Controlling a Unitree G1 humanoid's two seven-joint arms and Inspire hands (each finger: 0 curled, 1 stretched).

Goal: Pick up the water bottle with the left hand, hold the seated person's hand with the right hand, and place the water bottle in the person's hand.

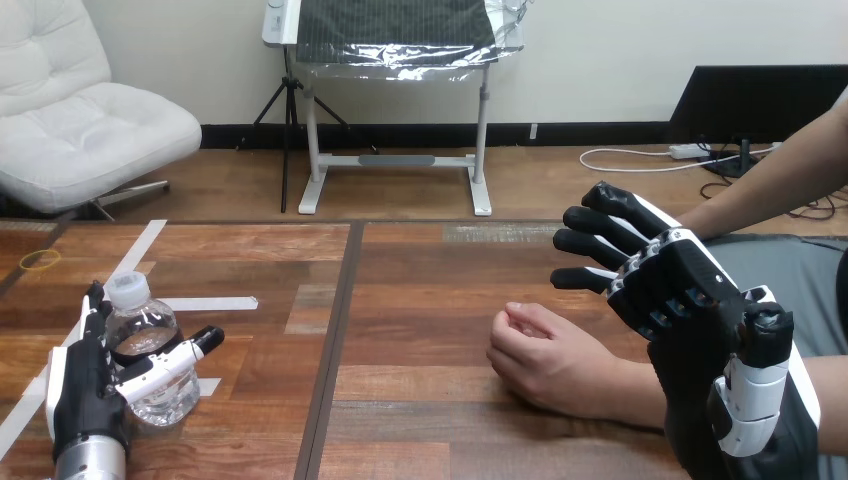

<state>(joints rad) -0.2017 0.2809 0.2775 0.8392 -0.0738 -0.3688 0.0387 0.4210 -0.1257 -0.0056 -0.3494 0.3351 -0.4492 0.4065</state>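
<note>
My left hand sits in the lower left of the frame, open round the water bottle. My jointed black-and-white thumb lies across the bottle's front, and my fingers rise behind its left side, up by the neck. The bottle is clear, thin, ribbed plastic, rounded at the shoulder, with a white screw cap. It stands upright on the table with its base on the wood. The tabletop is made of glossy brown planks with a visible grain, split by a dark seam running down the middle. Flat strips of white tape cross the planks around the bottle.

My right hand is raised at the right of the frame. Its black palm side faces me, and its fingers are spread and only slightly bent, pointing to the upper left and gripping nothing. The person's hand rests on the table at lower centre, just left of and below my right hand. It is loosely curled into a soft fist, and its wrist runs toward the lower right behind my palm. I cannot tell whether my right hand touches that wrist. My fingers are not wrapped round it. The bottle and the person's hand are well apart, on opposite sides of the seam.
</note>
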